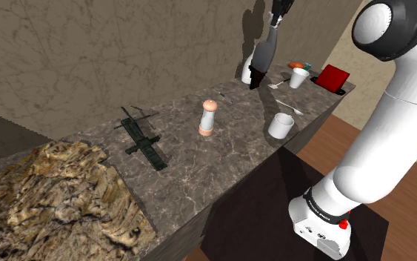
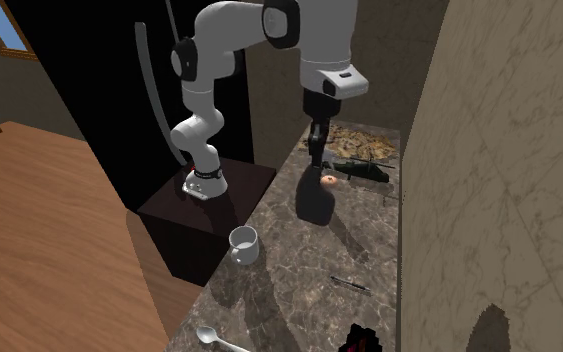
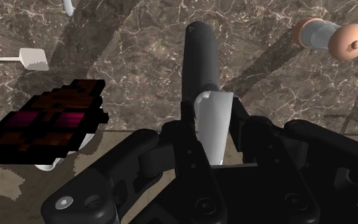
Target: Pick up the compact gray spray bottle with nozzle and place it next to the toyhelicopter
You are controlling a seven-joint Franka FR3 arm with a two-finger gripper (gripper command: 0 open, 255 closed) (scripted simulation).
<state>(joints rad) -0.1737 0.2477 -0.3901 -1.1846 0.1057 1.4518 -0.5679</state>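
Gripper (image 1: 275, 26) clamped on the bottle (image 1: 262, 61) over the counter (image 1: 199, 174).

The black fingers (image 3: 250, 137) pinched the bottle's (image 3: 213, 121) pale nozzle from both sides, its dark body end pointing down at the marbled counter (image 2: 299, 270). I could not tell whether that end touched the stone. In the second exterior view the gripper (image 2: 316, 140) and bottle (image 2: 315, 200) stood near a white cup (image 2: 244, 243). The dark green helicopter (image 1: 141, 141) lay well apart along the counter, with a white, peach-ended shaker (image 1: 208, 119) between it and the bottle.
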